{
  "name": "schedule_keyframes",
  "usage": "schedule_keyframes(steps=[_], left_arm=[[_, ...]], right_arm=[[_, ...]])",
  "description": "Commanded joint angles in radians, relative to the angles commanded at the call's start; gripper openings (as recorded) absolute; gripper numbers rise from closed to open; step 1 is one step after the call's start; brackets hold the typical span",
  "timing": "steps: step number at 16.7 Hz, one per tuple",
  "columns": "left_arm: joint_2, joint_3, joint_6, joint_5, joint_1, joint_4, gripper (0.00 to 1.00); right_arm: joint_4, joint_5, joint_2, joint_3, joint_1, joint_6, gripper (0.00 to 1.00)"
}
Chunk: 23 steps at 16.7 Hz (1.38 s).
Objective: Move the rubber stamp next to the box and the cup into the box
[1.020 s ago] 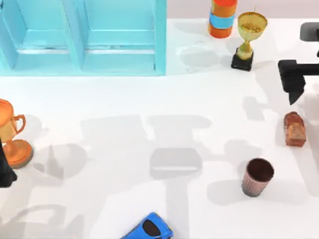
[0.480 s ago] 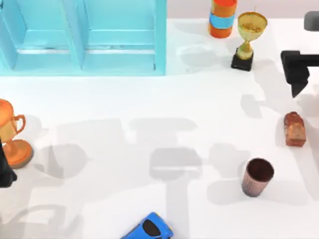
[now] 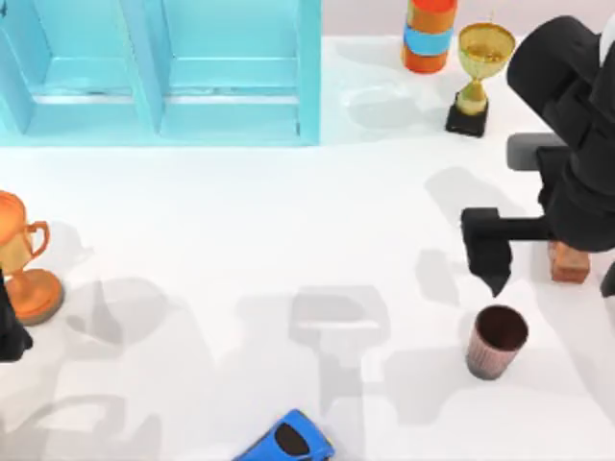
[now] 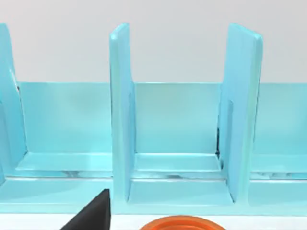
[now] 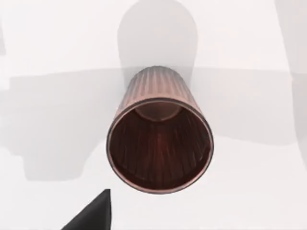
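The right gripper (image 3: 548, 254) hung open and empty just at 12 o'clock of the cup (image 3: 497, 341). The rubber stamp (image 3: 569, 262) stood at the cup's 1 o'clock, partly hidden under the arm. The left arm was parked at the table's 9 o'clock edge.

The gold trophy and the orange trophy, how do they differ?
The gold trophy stands at the table's back right on a black square base; the orange trophy stands at the left edge on a round orange foot. The orange one has a side handle; none shows on the gold. Both are upright.
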Motion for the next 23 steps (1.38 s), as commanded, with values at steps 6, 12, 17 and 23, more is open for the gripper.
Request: schedule_keyframes(steps=[6,12,17,23], left_arm=[[0.0,0.0,0.0,0.0,0.0,0.0,1.0],[0.0,0.0,0.0,0.0,0.0,0.0,1.0],[0.0,0.0,0.0,0.0,0.0,0.0,1.0],[0.0,0.0,0.0,0.0,0.0,0.0,1.0]], right_arm=[[0.008,-0.002,-0.003,-0.02,0.016,0.018,1.0],[0.184,-0.003,0.041,-0.147,0.02,0.021,1.0],[0.323,-0.002,0.08,-0.248,0.023,0.025,1.0],[0.325,-0.002,0.081,-0.249,0.023,0.025,0.85]])
